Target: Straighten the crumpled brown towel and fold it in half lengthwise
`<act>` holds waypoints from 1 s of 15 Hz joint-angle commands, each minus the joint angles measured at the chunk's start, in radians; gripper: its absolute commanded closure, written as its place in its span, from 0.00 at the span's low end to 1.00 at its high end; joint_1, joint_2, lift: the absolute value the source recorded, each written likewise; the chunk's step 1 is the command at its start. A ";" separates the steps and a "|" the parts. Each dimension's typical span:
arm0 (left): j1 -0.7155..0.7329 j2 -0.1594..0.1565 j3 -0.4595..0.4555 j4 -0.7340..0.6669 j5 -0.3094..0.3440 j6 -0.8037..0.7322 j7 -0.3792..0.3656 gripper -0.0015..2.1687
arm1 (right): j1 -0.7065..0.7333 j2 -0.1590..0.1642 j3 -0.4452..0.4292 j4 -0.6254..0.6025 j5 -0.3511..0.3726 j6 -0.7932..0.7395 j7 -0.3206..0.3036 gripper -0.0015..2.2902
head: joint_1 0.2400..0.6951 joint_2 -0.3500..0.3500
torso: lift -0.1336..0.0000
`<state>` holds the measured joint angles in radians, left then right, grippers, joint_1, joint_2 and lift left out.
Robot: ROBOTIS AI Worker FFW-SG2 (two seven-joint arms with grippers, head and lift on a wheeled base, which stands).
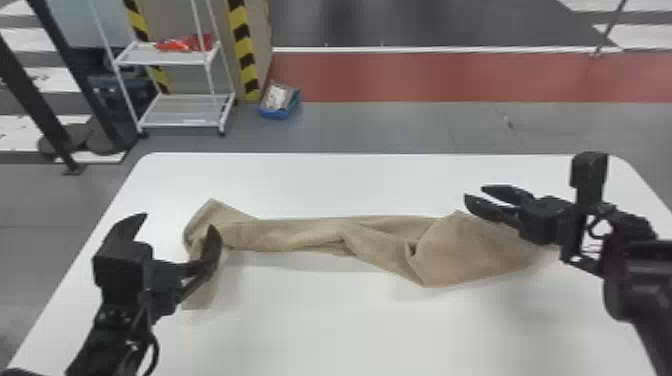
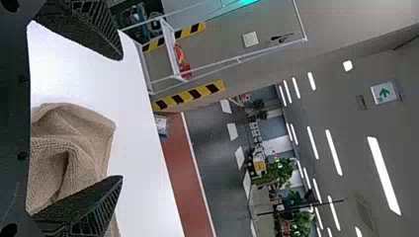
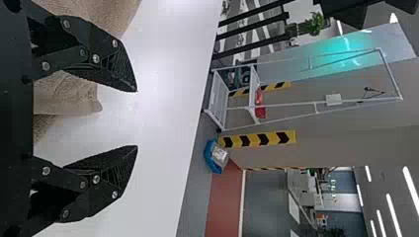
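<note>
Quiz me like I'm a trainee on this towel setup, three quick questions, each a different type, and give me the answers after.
1. True or false: the brown towel lies smooth and flat on the white table.
2. What stands on the floor beyond the table, toward the robot's left? A) a white rack B) a bicycle C) a ladder
3. Fill in the blank: the fingers of the left gripper are ____ (open or shut).

Key: 1 false; 2 A; 3 open
</note>
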<state>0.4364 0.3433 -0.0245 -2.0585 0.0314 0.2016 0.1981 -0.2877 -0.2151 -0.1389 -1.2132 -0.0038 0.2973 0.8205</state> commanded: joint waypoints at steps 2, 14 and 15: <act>-0.001 0.002 0.008 0.008 0.010 -0.012 -0.005 0.01 | -0.021 -0.009 0.005 0.043 0.035 0.012 0.025 0.25 | 1.00 0.56 | 0.07; -0.002 0.002 -0.002 0.012 0.012 -0.015 -0.008 0.01 | -0.074 -0.006 0.062 0.086 0.114 0.132 0.106 0.34 | 1.00 0.59 | 0.07; -0.002 0.002 -0.003 0.012 0.012 -0.015 -0.008 0.01 | -0.074 -0.006 0.058 0.086 0.114 0.132 0.109 0.40 | 1.00 0.59 | 0.07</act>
<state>0.4341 0.3451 -0.0262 -2.0463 0.0429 0.1865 0.1901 -0.3611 -0.2203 -0.0766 -1.1268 0.1097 0.4244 0.9272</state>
